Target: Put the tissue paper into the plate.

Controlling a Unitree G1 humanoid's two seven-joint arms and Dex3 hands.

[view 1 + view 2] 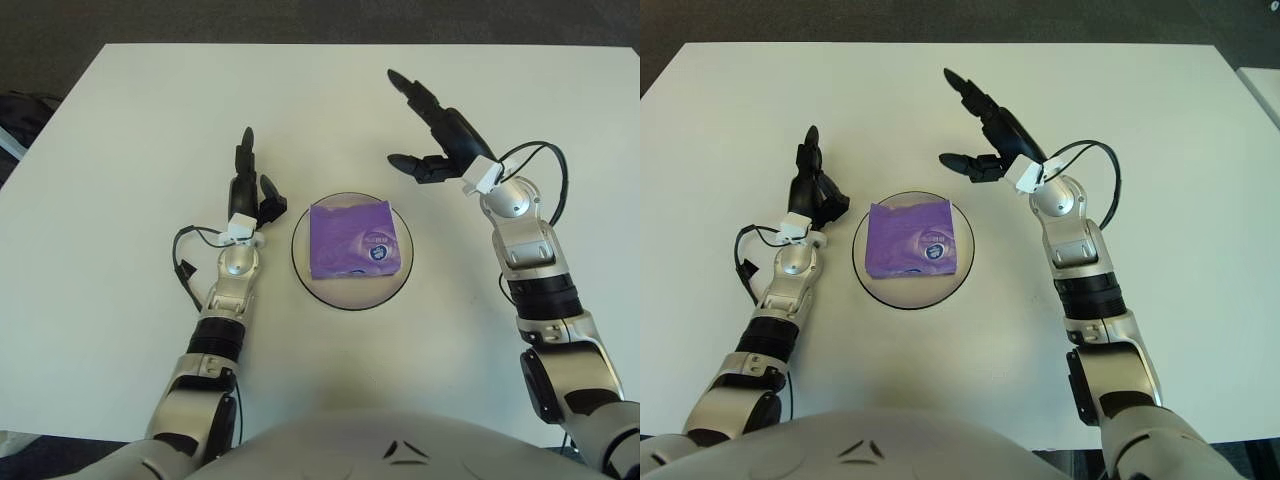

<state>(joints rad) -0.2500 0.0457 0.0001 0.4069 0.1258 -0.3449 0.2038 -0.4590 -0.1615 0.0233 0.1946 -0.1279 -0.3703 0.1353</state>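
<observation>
The right hand (432,130) is raised beyond the plate's far right edge, fingers spread apart and holding nothing. The left hand (248,185) shows just left of the plate (300,262), fingers loose and empty. The purple tissue paper pack (355,238) lies flat inside the plate on the white table (120,150), covering much of the plate's middle.

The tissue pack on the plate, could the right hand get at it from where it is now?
Probably yes. The right hand shows open beyond the plate's right side, with bare table between it and the purple tissue pack; the left hand shows on the plate's other side.
</observation>
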